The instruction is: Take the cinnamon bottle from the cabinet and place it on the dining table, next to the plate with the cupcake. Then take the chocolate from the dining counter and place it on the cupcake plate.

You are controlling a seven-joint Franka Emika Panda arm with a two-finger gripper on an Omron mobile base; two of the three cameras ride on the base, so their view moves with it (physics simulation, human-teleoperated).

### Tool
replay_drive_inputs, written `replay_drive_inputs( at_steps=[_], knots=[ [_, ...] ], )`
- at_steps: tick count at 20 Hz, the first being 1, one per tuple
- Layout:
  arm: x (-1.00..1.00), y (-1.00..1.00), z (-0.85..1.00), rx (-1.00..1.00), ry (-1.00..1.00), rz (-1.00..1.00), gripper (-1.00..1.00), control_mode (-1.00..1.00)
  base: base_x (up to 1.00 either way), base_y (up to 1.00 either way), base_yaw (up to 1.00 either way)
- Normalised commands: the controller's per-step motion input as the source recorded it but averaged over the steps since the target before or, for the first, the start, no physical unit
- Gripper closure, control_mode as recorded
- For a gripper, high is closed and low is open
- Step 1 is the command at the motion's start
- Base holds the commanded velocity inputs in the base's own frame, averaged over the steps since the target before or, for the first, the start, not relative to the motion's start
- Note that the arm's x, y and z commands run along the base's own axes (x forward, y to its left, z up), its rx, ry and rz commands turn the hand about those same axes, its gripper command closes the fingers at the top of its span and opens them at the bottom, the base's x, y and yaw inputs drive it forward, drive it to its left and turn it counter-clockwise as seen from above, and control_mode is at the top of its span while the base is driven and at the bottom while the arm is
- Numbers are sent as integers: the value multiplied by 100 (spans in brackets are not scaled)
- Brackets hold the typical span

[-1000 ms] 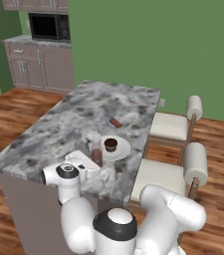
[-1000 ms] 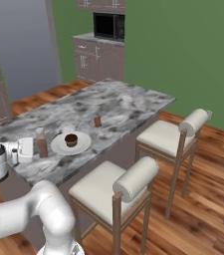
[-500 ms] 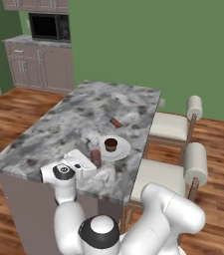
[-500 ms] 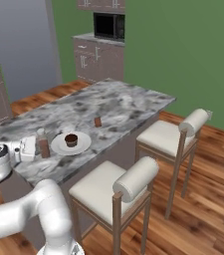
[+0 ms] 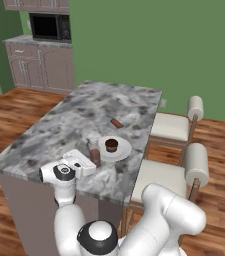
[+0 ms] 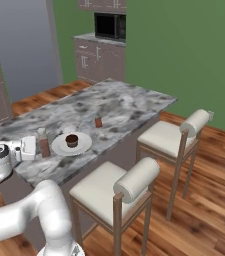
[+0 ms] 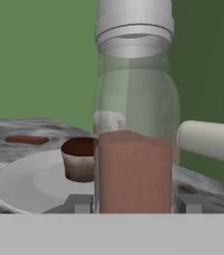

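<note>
The cinnamon bottle [image 7: 136, 169], clear glass with reddish-brown powder and a grey cap, stands upright between my fingertips. My gripper [image 7: 134, 203] is shut on it, low on its sides. It sits over the near end of the dining table [image 5: 84, 115], just left of the white plate [image 5: 124, 150] that carries the dark cupcake [image 5: 112, 145]. The left base view puts the bottle [image 5: 95, 157] at the tip of my gripper [image 5: 91, 162]. From the right base view, bottle [image 6: 44, 146], plate [image 6: 82, 146] and cupcake [image 6: 72, 139] line up. The chocolate [image 5: 116, 123] lies beyond the plate.
Two white-cushioned stools [image 5: 196, 165] [image 5: 196, 106] stand along the table's right side. Pale low cabinets with a microwave [image 5: 49, 26] are at the far wall. The table's near edge runs just below my hand. Wooden floor surrounds the island.
The hand and bottle have crept slightly toward the plate. The arm's lower links are still in front of the base cameras. The grip is unchanged.
</note>
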Motion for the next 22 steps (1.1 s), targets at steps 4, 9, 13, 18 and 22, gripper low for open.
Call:
replay_drive_inputs(
  at_steps=[4, 9, 13, 18, 22],
  knots=[
    [0, 8, -36, -1, 0, -1, -100, -100, 0, 0, 0],
    [1, 2, -21, -1, -3, -3, -100, -100, 0, 0, 0],
    [1, 18, -2, -2, -11, -4, -100, -100, 0, 0, 0],
    [-7, 29, -1, 0, -7, -7, -100, -100, 0, 0, 0],
    [-7, 26, 0, 0, 0, -4, -100, -100, 0, 0, 0]
  ],
)
